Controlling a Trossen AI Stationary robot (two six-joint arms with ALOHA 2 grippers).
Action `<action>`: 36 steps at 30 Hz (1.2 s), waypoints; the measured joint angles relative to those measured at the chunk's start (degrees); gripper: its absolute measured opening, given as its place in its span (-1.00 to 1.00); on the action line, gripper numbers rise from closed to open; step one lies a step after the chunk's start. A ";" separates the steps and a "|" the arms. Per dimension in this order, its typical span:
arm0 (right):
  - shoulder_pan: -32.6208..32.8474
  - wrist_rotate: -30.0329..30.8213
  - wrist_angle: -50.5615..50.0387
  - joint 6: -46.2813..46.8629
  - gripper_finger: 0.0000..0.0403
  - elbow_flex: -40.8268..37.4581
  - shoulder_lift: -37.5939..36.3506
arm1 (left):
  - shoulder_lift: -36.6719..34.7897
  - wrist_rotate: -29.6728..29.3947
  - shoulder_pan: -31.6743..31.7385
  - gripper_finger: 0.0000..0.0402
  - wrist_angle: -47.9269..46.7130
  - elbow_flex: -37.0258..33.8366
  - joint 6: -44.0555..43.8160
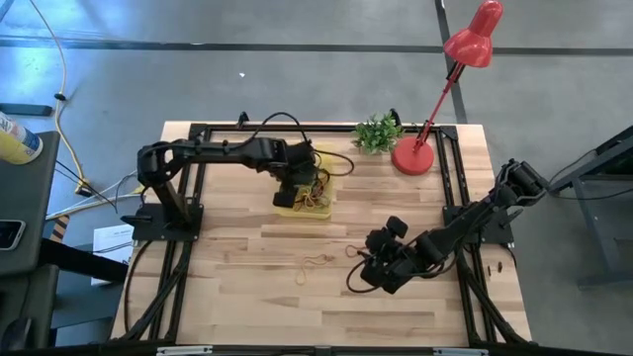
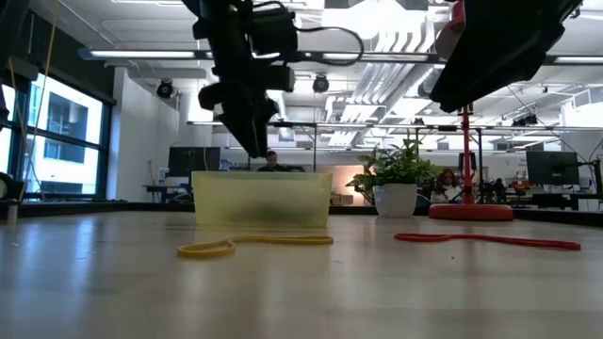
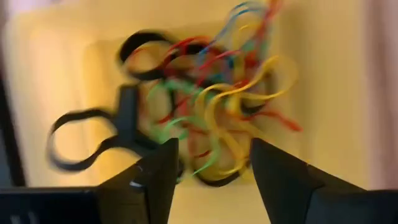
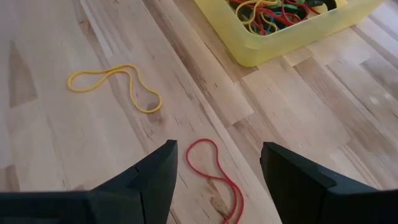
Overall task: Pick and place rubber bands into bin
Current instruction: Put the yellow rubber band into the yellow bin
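Red band lying under open right gripper; left gripper hanging open over bin. Thin band maybe slipping from pinch.

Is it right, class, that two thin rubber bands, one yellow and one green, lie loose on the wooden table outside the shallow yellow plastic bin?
Not quite. The second loose band is red, not green, as the right wrist view shows. The yellow band does lie on the wooden table outside the shallow yellow plastic bin.
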 joint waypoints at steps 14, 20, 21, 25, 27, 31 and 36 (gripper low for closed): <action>0.02 0.84 -0.84 -2.33 0.09 0.00 0.00 | -0.07 4.29 -22.73 -0.26 4.96 2.62 -3.07; 0.02 3.30 -1.75 -2.80 0.09 0.00 0.00 | 0.43 0.41 -29.09 -0.34 11.04 2.62 -3.18; 0.00 3.36 -1.75 -3.03 0.09 0.00 0.00 | 1.05 -0.15 -29.22 -0.34 12.05 2.65 -3.91; -0.02 2.98 -1.73 -3.65 0.09 0.01 0.02 | 4.93 -0.63 -28.92 -0.37 12.66 2.56 -8.82; 0.00 2.53 -1.77 -3.69 0.09 0.02 0.04 | 7.05 -0.79 -28.90 -0.37 13.57 2.64 -11.05; 0.21 1.93 -1.75 -2.65 0.09 0.02 0.04 | 10.49 -0.59 -29.10 -0.37 13.63 2.62 -16.33; 0.22 -0.35 -1.73 -2.14 0.09 0.02 0.04 | 12.81 -0.65 -29.05 -0.41 13.75 2.62 -19.83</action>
